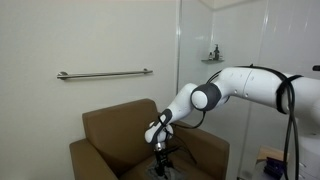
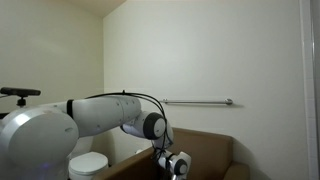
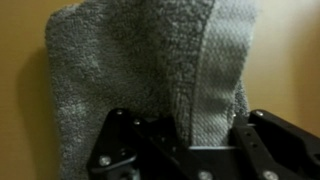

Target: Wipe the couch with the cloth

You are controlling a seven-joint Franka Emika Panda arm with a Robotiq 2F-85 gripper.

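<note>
Cloth [image 3: 140,70] is pinched in the gripper [image 3: 190,135], no question about it. The wrist view shows grey fuzzy fabric filling most of the picture, with a flatter woven band running down its right side. A fold of it disappears right between the black fingers [image 3: 125,140], which are squeezed together on it. Tan couch [image 3: 20,100] peeks out on both sides of the cloth, so it's lying against the upholstery or very close to it. Honestly can't tell from this angle whether it's actually pressing down.

In an exterior view the arm [image 1: 245,85] comes in from the right side of the picture and bends down over the couch [image 1: 105,135]. The gripper [image 1: 160,140] is low above the seat. Something dark hangs right under it, but it's too small to make out properly.

In an exterior view taken from beside the robot's base, the arm [image 2: 100,112] curls downward and the gripper [image 2: 178,165] is at the couch [image 2: 215,150], near the bottom edge of the picture.

Rail [image 1: 105,73] is mounted on the wall [image 1: 60,40] behind the couch, and it shows in both exterior views.
</note>
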